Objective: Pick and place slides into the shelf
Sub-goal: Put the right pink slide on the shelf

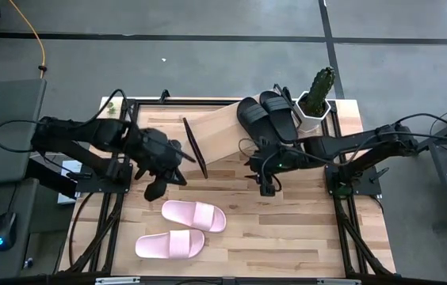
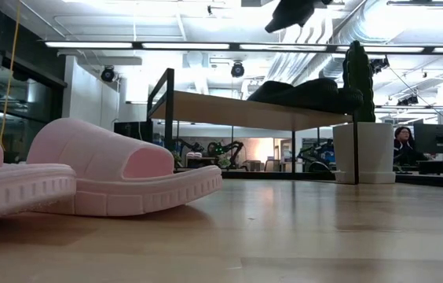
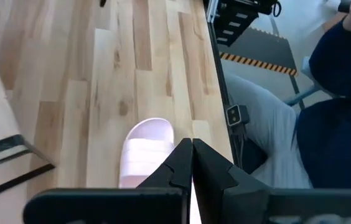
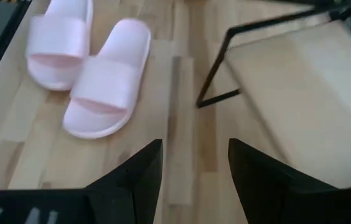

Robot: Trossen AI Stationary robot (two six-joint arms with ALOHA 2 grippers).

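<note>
Bright overhead strip lights, soft shadows

1. The long light-wood plank shelf with thin dark end panels [image 1: 225,131] is being seen toward the far middle of the light wooden plank table [image 1: 287,237], lying at a slant.
2. Two matte black slide sandals [image 1: 269,116] are being carried side by side on the shelf's right end.
3. The white hexagonal pot with a green cactus [image 1: 316,101] is being kept just right of that pair, at the table's far right corner.
4. Two pale pink slide sandals [image 1: 184,229] are lying on the near left part of the table, one [image 1: 195,215] behind the other [image 1: 170,245], well apart from the shelf.
</note>
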